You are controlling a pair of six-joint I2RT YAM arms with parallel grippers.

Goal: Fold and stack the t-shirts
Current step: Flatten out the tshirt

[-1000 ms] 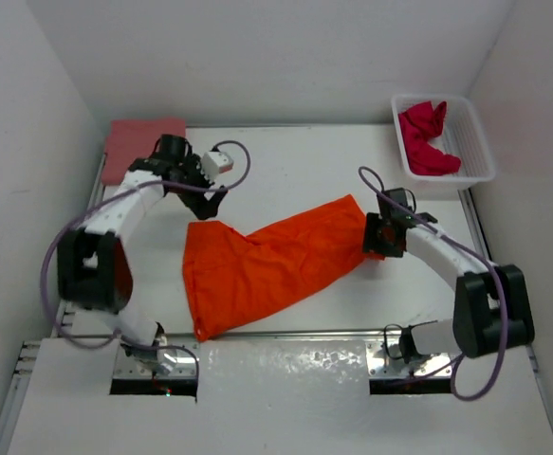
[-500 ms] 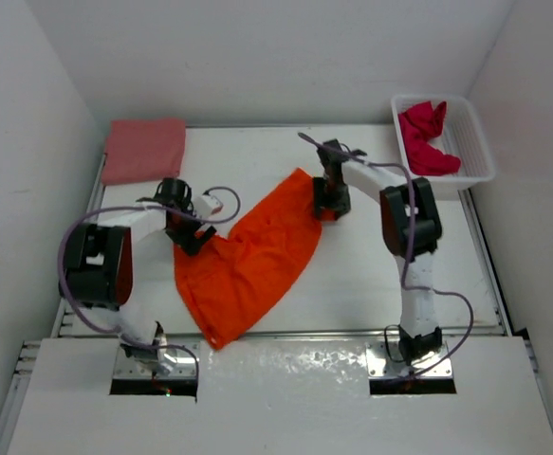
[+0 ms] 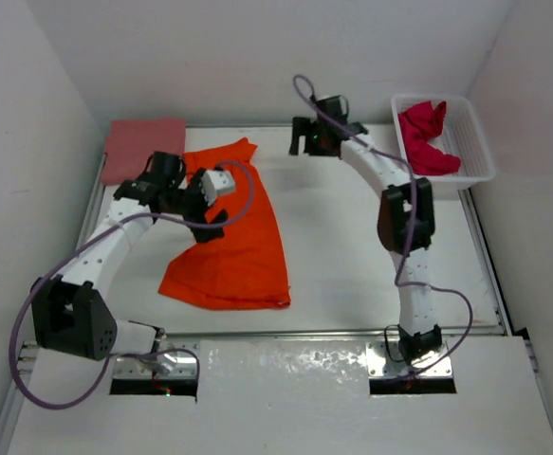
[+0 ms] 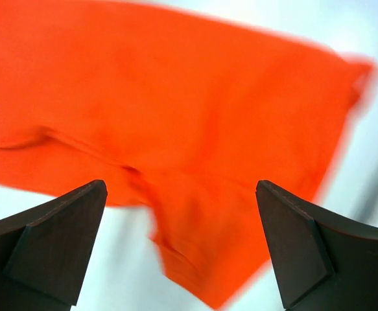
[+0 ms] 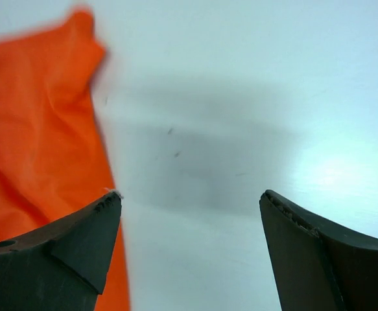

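On white table (image 3: pixel 352 275), orange t-shirt (image 3: pixel 233 242) is laid left of centre, salmon-pink t-shirt (image 3: pixel 143 147) is folded far-left, crimson t-shirt (image 3: pixel 426 140) is heaped in mesh basket (image 3: pixel 450 177), left gripper (image 4: pixel 180 188) is held wide open over orange cloth, right gripper (image 5: pixel 190 194) is held open beside its corner.

white table (image 3: pixel 352 256) bears orange t-shirt (image 3: pixel 243 256), pink t-shirt (image 3: pixel 143 144), mesh basket (image 3: pixel 475 142).

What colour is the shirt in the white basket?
Crimson red; the shirt shows best in the top view.

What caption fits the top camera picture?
Left pincer open over the orange t-shirt; pink t-shirt folded, red t-shirt in basket.
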